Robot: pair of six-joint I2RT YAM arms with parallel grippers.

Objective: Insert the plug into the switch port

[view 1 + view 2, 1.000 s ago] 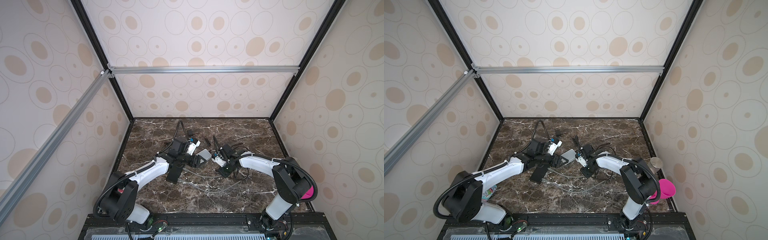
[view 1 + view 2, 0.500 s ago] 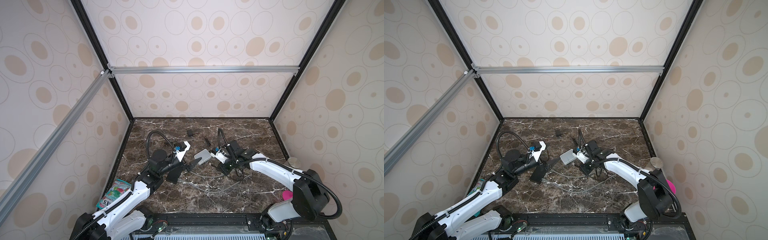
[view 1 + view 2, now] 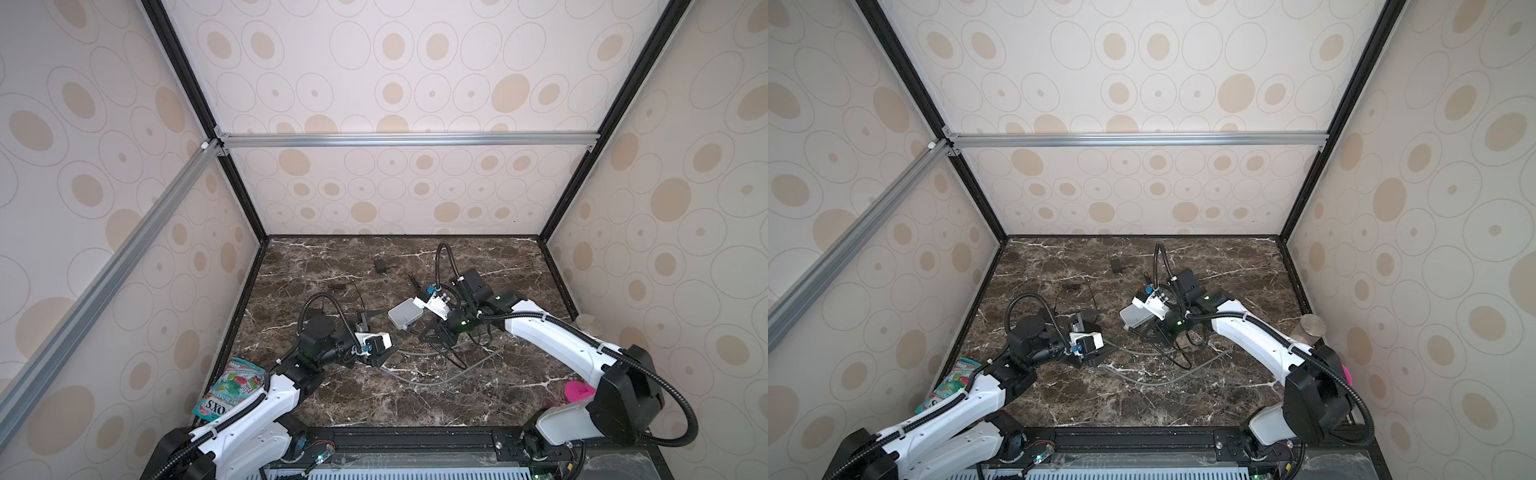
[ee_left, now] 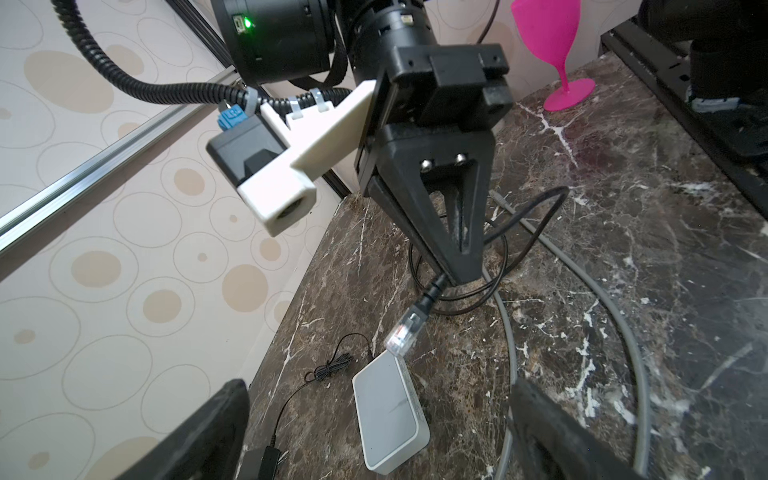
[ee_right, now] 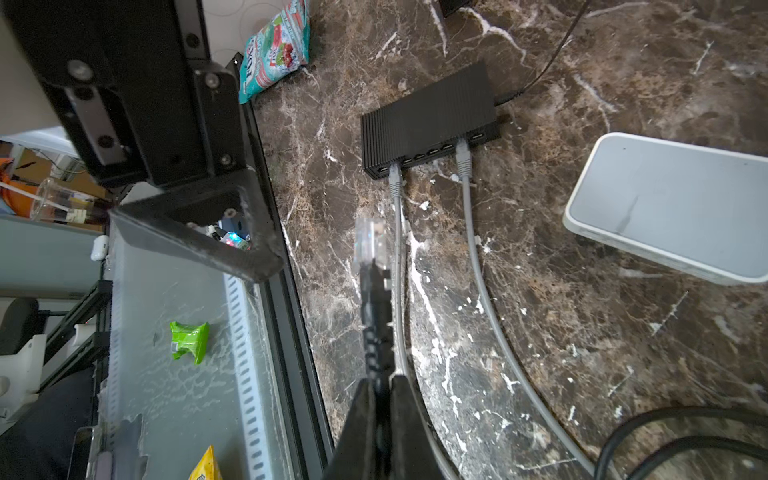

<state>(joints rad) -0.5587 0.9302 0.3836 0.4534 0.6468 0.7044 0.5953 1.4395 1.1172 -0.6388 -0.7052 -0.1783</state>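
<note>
I am pinching the cable [image 5: 376, 328] just behind the plug [image 5: 370, 241] in my right jaws, keeping its clear nose free and aiming at the switch [image 5: 430, 118] ports, not yet reaching them, while my left jaws are hanging spread and empty.

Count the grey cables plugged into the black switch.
2. One grey cable sits in the end port of the switch nearest the snack bag; the other is several ports along, with empty ports between. No port looks hidden.
</note>
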